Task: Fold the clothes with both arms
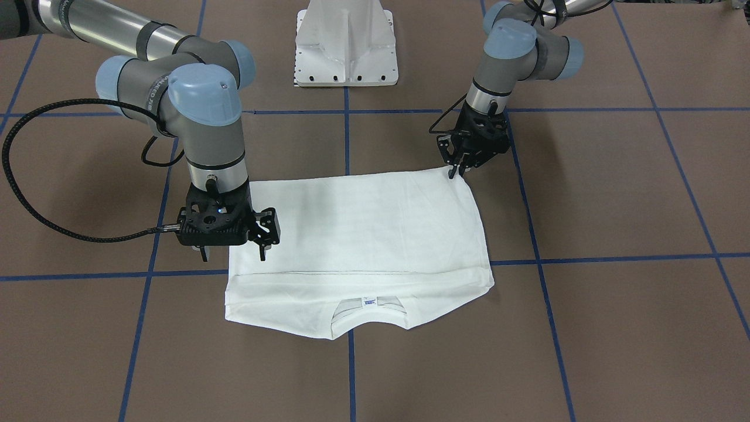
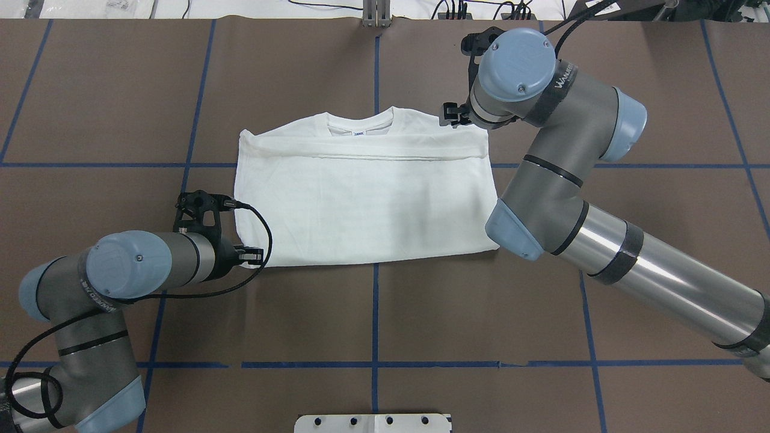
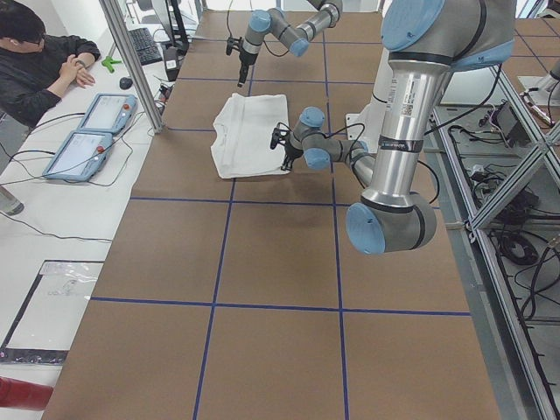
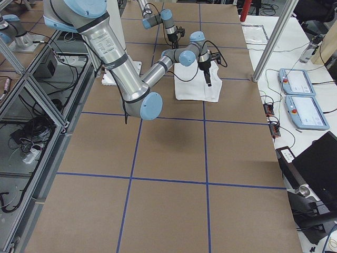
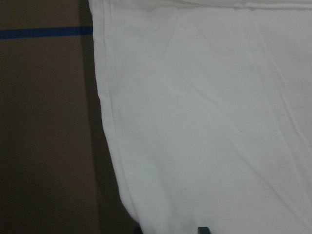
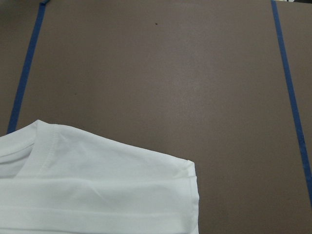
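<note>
The clothes are one white T-shirt lying folded flat in the middle of the table, its collar toward the far side from the robot. My left gripper points down at the shirt's near left corner, its fingers closing on the cloth edge. The left wrist view is filled by the shirt, with the fingertips just showing at the bottom edge. My right gripper hangs open just above the shirt's right edge with nothing between its fingers. The right wrist view shows the shirt's shoulder corner and no fingers.
The white pedestal base stands at the robot's side of the brown table, which is crossed by blue tape lines. In the side views a person sits by a bench with tablets beyond the table's far edge.
</note>
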`<state>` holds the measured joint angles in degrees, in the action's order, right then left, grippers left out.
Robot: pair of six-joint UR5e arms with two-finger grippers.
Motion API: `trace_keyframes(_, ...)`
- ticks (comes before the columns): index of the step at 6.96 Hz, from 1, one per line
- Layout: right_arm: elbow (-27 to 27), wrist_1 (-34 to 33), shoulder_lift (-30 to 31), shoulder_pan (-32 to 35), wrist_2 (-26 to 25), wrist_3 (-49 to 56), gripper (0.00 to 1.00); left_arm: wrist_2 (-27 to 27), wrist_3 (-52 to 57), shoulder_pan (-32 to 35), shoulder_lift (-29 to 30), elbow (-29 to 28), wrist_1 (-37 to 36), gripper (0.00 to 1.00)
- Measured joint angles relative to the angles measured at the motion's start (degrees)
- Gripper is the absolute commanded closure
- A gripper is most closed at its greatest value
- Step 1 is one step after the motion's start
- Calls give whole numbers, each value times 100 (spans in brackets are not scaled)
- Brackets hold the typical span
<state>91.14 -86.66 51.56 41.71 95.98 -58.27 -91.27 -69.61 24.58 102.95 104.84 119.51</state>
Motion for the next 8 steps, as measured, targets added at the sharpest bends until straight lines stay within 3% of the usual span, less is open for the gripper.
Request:
trace_keyframes(3, 0, 6, -2, -22, -6, -19, 0, -1, 274, 138, -124, -22, -26, 100)
trace_keyframes(5, 0, 10, 0, -94, -24, -48, 0, -12, 1420, 877, -123, -365, -9, 100)
trace_keyframes(7, 2, 16, 3, -133, -35, -60, 0, -21, 2587, 1922, 472, -1344, 43, 100)
trace_keyframes(8, 2, 34, 3, -143, -37, -61, 0, -20, 2889, 2328, 1088, -2250, 217, 100)
